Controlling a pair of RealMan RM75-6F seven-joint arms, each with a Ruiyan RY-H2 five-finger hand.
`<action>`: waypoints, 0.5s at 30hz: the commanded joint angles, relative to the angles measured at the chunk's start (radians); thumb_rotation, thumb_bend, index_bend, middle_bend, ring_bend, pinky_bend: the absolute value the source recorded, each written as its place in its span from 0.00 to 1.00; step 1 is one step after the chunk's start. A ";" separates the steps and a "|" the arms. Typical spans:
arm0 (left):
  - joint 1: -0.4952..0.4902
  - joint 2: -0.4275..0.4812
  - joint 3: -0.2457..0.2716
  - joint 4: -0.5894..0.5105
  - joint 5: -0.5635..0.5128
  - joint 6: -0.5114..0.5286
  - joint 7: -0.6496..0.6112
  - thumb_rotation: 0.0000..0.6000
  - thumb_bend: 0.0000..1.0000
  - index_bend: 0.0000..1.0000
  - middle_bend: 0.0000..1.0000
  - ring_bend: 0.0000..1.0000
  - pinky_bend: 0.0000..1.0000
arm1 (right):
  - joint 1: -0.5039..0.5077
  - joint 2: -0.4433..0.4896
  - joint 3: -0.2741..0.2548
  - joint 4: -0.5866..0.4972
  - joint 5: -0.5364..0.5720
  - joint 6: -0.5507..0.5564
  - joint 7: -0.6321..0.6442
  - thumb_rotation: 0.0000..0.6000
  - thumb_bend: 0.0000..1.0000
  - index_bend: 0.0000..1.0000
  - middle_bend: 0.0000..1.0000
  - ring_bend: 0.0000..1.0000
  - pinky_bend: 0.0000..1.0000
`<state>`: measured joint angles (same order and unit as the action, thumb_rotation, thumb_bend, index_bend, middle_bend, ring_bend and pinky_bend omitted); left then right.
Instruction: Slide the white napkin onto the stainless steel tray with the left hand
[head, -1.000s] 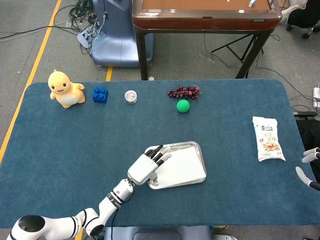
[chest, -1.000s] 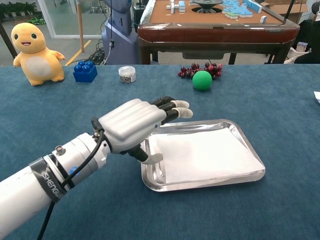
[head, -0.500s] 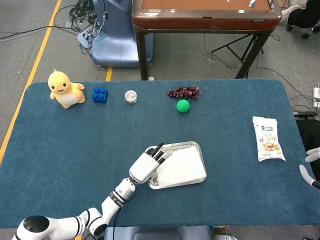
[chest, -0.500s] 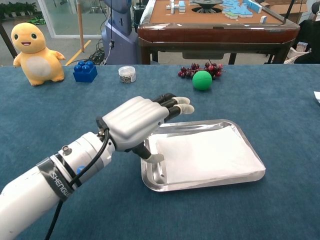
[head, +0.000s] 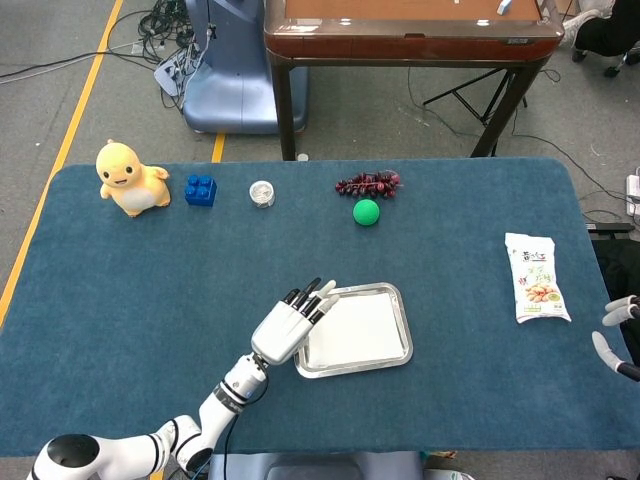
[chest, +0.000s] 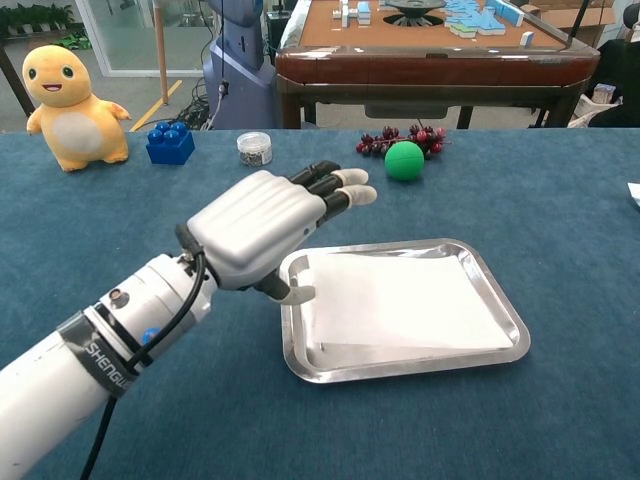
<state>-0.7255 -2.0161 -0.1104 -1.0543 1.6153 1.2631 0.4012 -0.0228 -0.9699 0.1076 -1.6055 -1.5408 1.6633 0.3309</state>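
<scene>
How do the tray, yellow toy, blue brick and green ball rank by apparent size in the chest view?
1. stainless steel tray, nearest the camera
2. yellow toy
3. blue brick and green ball: too alike to rank

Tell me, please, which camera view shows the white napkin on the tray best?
The chest view: the white napkin looks larger there, lying flat inside the stainless steel tray, with its edges clear against the rim. In the head view the napkin is only a small pale patch, its left edge under the left hand.
</scene>
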 joint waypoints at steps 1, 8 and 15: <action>0.003 0.009 0.009 -0.009 0.009 0.006 0.021 1.00 0.17 0.12 0.08 0.02 0.30 | 0.000 0.001 -0.001 0.000 -0.002 -0.001 0.002 1.00 0.30 0.54 0.44 0.34 0.44; 0.005 0.025 0.023 -0.023 0.026 0.007 0.093 1.00 0.17 0.11 0.08 0.02 0.30 | 0.000 0.001 -0.002 0.000 -0.005 0.000 0.001 1.00 0.30 0.54 0.44 0.34 0.44; -0.001 0.033 0.040 -0.005 0.072 0.035 0.148 1.00 0.13 0.11 0.08 0.02 0.31 | 0.001 0.001 -0.001 -0.001 -0.003 -0.004 -0.001 1.00 0.30 0.54 0.44 0.34 0.44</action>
<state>-0.7247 -1.9849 -0.0741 -1.0630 1.6828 1.2934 0.5439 -0.0216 -0.9694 0.1064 -1.6062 -1.5435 1.6594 0.3297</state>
